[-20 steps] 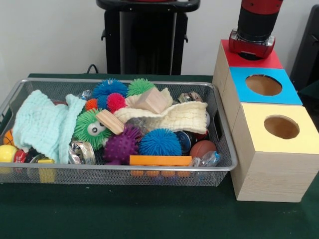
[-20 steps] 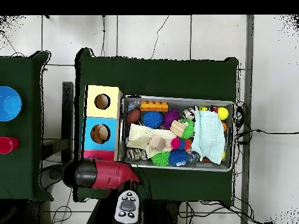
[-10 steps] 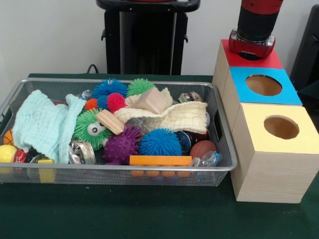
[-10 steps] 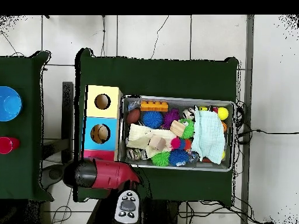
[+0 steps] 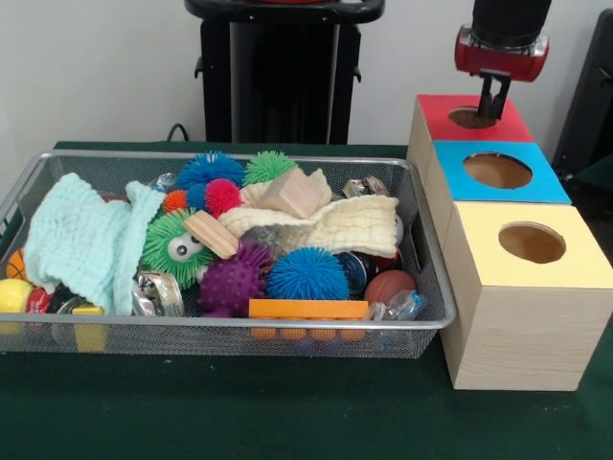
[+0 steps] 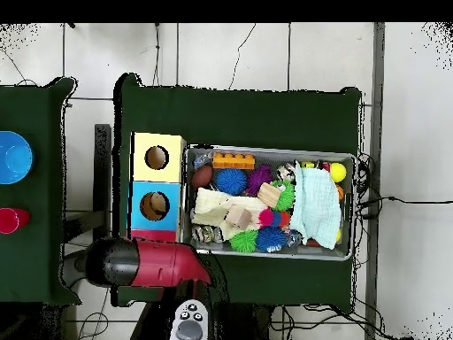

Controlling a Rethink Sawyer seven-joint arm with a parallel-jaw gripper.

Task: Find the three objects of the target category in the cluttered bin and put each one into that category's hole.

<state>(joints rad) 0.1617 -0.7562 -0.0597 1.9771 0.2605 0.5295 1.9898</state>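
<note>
My gripper (image 5: 492, 99) hangs just above the round hole in the red top (image 5: 450, 103) of the wooden sorting box; I see nothing in it. The blue hole (image 5: 497, 171) and the yellow hole (image 5: 532, 242) lie nearer the camera. To the left, the wire bin (image 5: 287, 326) holds spiky balls (image 5: 306, 273), two wooden blocks (image 5: 292, 195) (image 5: 211, 234), an orange brick (image 5: 308, 309), a small brown ball (image 5: 388, 286) and two cloths. In the overhead view the red arm (image 6: 155, 264) covers the red end of the box and hides the gripper.
A mint cloth (image 5: 81, 240) covers the bin's left part and a cream cloth (image 5: 335, 225) lies across its middle. A black pedestal (image 5: 283, 77) stands behind the bin. In the overhead view a blue bowl (image 6: 13, 158) and a red cup (image 6: 11, 220) sit on a side table.
The arm has risen off the red top, so the red hole now shows under the gripper. The bin's contents have not moved.
</note>
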